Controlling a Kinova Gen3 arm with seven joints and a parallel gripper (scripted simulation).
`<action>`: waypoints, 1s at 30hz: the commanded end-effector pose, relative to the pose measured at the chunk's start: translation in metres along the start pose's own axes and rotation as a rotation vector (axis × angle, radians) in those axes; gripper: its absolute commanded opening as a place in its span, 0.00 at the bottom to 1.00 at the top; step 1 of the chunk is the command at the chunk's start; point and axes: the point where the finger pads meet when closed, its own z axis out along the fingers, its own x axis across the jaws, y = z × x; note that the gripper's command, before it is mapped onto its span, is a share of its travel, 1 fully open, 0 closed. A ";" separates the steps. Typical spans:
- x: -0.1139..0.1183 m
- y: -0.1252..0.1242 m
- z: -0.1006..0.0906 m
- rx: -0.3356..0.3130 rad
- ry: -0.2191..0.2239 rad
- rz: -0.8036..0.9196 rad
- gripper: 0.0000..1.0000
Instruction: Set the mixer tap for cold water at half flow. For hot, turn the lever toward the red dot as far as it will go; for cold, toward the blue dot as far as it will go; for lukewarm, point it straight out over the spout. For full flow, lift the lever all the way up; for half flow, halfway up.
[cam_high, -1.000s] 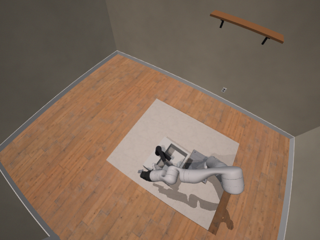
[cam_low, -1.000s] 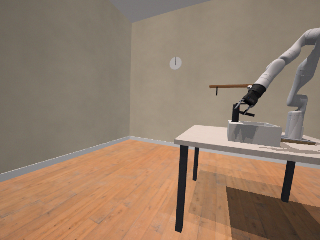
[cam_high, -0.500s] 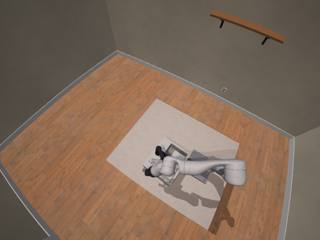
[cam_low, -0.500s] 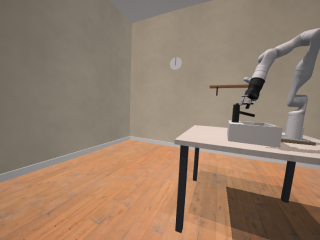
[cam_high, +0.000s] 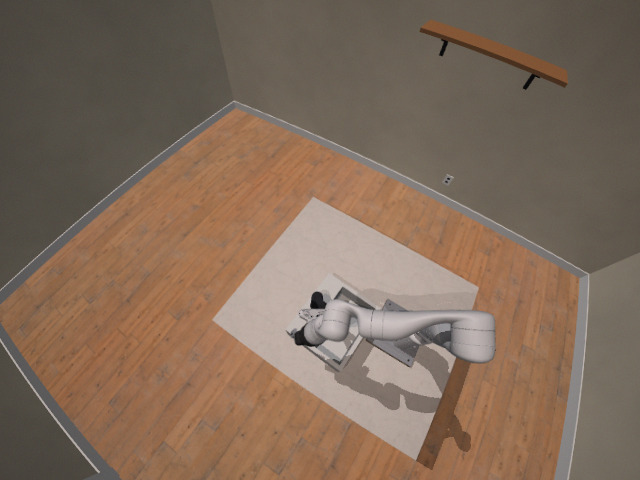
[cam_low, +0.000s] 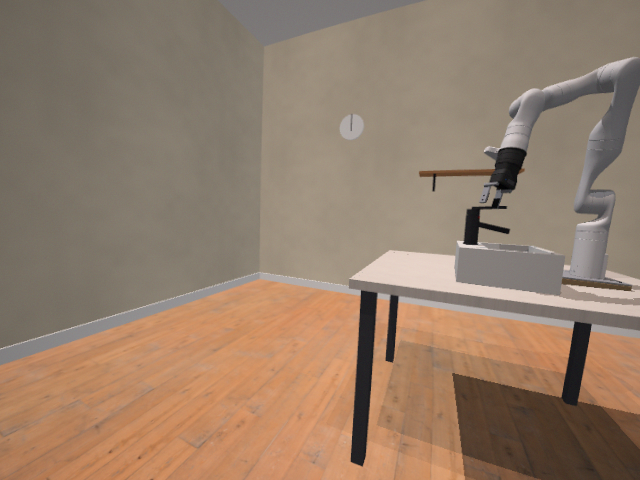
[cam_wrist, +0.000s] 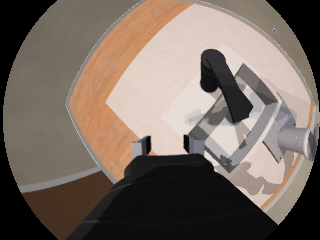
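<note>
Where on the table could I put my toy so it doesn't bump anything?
The widest bare patch of table lies between its far corner and the white sink. It's crowded at the tap, where the open gripper hangs just above the lever.

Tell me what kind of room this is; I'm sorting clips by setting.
Probably a sparse test room, not a real kitchen or bathroom: a basin with a black tap sits on a plain table beside the robot arm, with bare walls, a wall clock and one shelf.
</note>
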 end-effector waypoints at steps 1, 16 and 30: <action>0.002 -0.003 -0.005 -0.002 0.008 -0.012 1.00; 0.009 -0.009 -0.015 -0.004 0.041 -0.049 1.00; 0.021 -0.017 -0.029 -0.009 0.088 -0.099 1.00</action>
